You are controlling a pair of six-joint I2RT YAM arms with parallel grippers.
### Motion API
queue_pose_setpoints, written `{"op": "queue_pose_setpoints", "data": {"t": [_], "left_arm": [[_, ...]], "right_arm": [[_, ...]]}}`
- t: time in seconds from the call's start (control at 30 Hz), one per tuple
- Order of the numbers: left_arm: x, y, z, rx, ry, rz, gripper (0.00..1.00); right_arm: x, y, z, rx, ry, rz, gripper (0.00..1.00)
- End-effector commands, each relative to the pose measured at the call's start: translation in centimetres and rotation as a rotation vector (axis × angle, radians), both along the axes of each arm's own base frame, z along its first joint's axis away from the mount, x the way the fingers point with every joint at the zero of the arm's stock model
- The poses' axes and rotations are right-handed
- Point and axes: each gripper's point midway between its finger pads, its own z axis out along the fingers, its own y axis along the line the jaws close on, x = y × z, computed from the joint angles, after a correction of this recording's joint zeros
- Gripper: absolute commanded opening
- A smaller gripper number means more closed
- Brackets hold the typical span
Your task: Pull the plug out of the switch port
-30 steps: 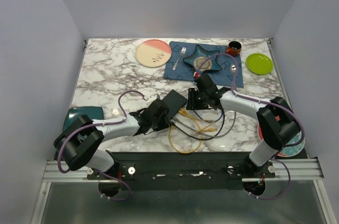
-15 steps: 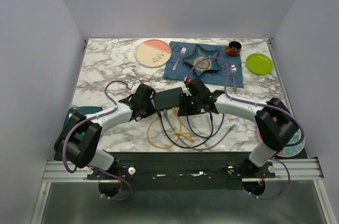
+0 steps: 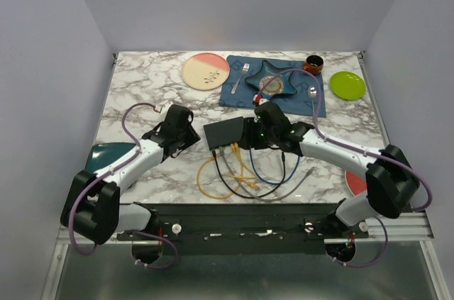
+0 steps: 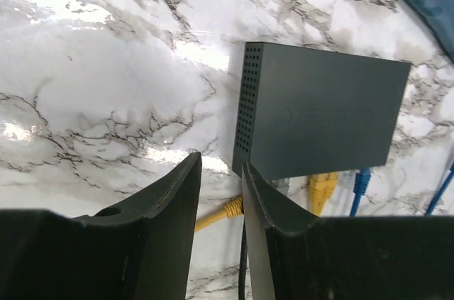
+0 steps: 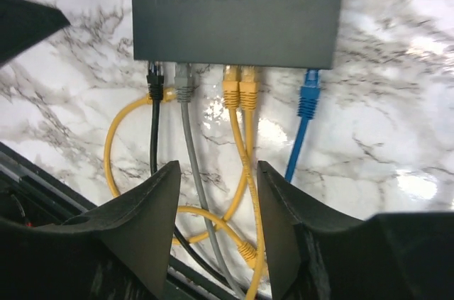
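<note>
Now, from my views:
Switch (image 3: 227, 132): flat on the marble table (image 3: 142, 94), mid-table.
Plugs (image 5: 240, 91): black, grey, two yellow, blue, all seated in its near edge.
Left gripper (image 4: 220, 172): jaws a narrow slit, empty, near the switch's left end.
Right gripper (image 5: 216, 172): jaws wider, empty, over the cables (image 5: 245, 172).

table: marble table (image 3: 142, 94) | on it: switch (image 3: 225, 132); cables (image 3: 241, 172); placemat (image 3: 231, 94); pink plate (image 3: 206, 71); green plate (image 3: 347, 85)

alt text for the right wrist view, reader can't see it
A flat black switch lies on a marble table, with a black cable, a grey cable, yellow cables and a blue cable plugged into its near edge. The right gripper hangs open just short of them, holding nothing.
</note>
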Motion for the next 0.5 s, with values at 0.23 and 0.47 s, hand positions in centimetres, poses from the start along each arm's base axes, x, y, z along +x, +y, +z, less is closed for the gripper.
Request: {"op": "queue_pose_setpoints", "data": {"t": [0.23,0.47], "left_arm": [[-10.1,-8.4,-0.7,-0.051,-0.046,-0.304,0.40],[-13.7,-8.9,-5.1,-0.001,0.046,-0.354,0.33]], "right_arm": [[-0.5,-9.3,-5.9,-0.228,0.023,-0.170,0.42],[-2.6,-10.2,-9.2,-0.252,0.113,-0.173,0.40]]}}
